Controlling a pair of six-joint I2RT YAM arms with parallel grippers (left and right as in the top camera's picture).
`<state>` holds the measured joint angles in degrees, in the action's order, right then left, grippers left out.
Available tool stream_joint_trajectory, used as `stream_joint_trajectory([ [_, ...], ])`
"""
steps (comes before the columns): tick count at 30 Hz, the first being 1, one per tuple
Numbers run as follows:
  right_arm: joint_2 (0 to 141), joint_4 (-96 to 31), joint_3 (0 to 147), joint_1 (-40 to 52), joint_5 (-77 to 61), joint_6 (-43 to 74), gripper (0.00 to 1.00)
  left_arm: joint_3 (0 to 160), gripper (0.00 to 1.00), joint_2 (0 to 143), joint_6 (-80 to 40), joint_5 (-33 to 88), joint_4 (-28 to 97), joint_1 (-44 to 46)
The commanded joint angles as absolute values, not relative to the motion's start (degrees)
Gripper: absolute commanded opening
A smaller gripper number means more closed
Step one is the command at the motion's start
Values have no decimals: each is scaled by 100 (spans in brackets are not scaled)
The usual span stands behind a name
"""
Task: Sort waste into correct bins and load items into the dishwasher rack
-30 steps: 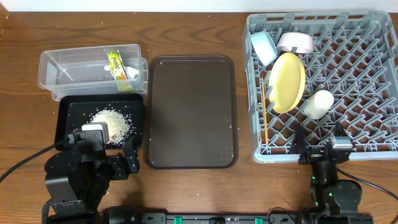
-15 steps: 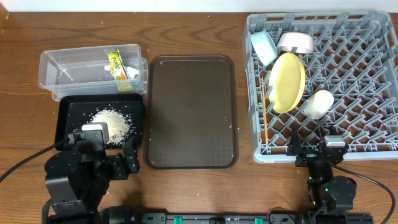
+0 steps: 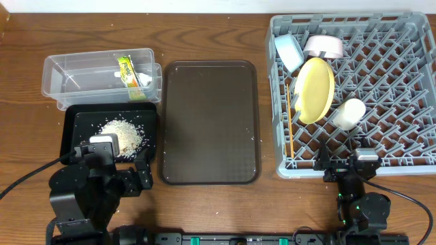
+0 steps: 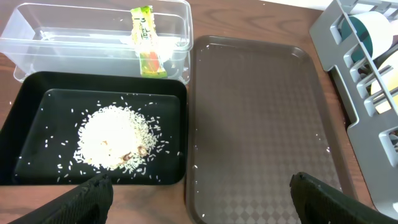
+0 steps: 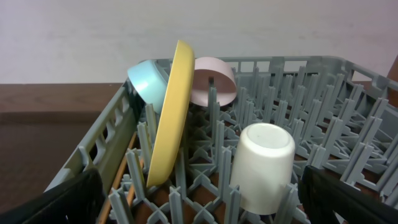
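The grey dishwasher rack (image 3: 409,162) at the right holds the yellow plate (image 3: 315,90) on edge, the light blue bowl (image 3: 289,51), the pale pink bowl (image 3: 323,46), the pale cup (image 3: 348,113) and the chopsticks (image 3: 289,133). The rice heap (image 3: 121,133) lies in the black tray (image 3: 78,126). The green-and-white wrapper (image 3: 131,71) lies in the clear tub (image 3: 75,75). My left gripper (image 4: 202,202) is open and empty above the near edges of the black tray and the brown tray. My right gripper (image 5: 205,205) is open and empty at the rack's near edge, facing the cup (image 5: 261,165) and the plate (image 5: 171,112).
The large dark brown serving tray (image 3: 210,122) lies between the bins and the rack, with a few stray rice grains on it. Loose grains are scattered around the heap in the black tray (image 4: 37,118). The rack's pegs (image 5: 323,124) stand close to my right fingers.
My right gripper has moved slightly down. The left arm and all objects have not moved.
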<state>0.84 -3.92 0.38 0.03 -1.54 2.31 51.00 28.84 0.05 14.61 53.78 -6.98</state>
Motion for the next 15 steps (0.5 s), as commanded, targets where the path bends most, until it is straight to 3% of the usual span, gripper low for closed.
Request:
stream_joint_trajectory([
  [1, 43, -414, 32, 71, -176, 163, 99, 5078, 94, 2873, 84, 1409, 5376, -720],
  [15, 43, -414, 32, 71, -174, 163, 99, 4580, 94, 2410, 84, 1216, 5118, -635],
])
